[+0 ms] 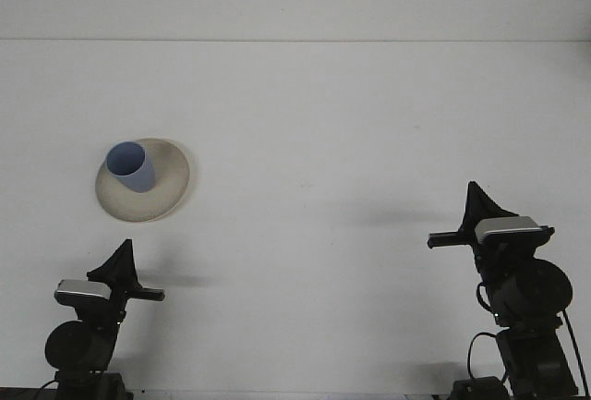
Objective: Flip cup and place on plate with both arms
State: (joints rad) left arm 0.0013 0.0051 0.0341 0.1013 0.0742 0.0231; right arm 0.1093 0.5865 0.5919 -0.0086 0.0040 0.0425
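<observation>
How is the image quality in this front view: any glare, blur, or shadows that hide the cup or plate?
Front view: even, soft light, no glare on the white table; the blue cup and beige plate are sharp enough to read, cup opening visible. Faint shadows fall beside the left gripper and right gripper, both dark silhouettes with little detail.

blue cup [131, 167], beige plate [166, 192]
</observation>
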